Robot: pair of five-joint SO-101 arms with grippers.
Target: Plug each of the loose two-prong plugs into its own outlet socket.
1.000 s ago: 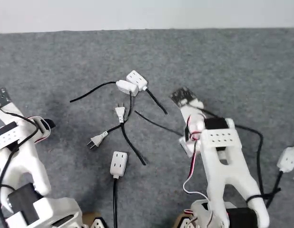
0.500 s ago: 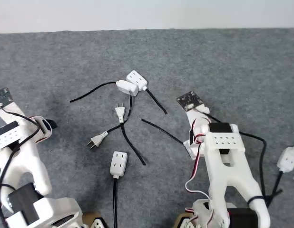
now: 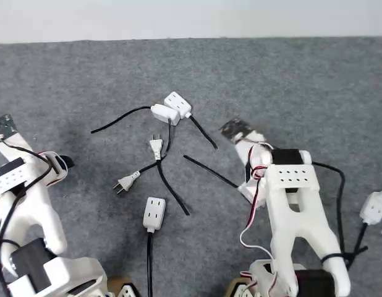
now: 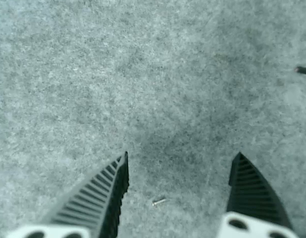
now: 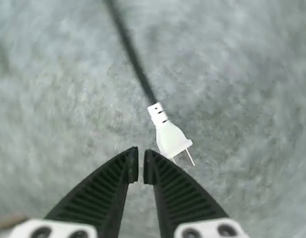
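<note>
Currently, on the grey mat:

1. Right gripper: fingers are pressing almost together w/ nothing btwn them. It is hovering low over the mat, tips just beside plug A (touching or not: can't tell).
2. Plug A: white, two prongs. It is lying flat and loose, in no socket, prongs pointing away from its black cord.
3. Left gripper: fingers are spreading wide and holding nothing. It is hanging over bare mat at the left side, well apart from every plug (a tiny screw-like bit is lying on the mat btwn the fingers).
4. Plug B: white, lying loose near the mat's middle, prongs pointing toward the far edge.
5. Plug C: white, lying loose nearer the left arm. Its cord is running up to meet plug B's.
6. Socket 1: white block, lying btwn the two arms at the near side. Its cord is running off the near edge, and nothing is sitting in it.
7. Socket 2: white block, lying farthest from the arms. A white piece is touching its side (plugged in or only butting: can't tell).
8. Socket 3: white, lying at the mat's right edge, past the right arm.
</note>
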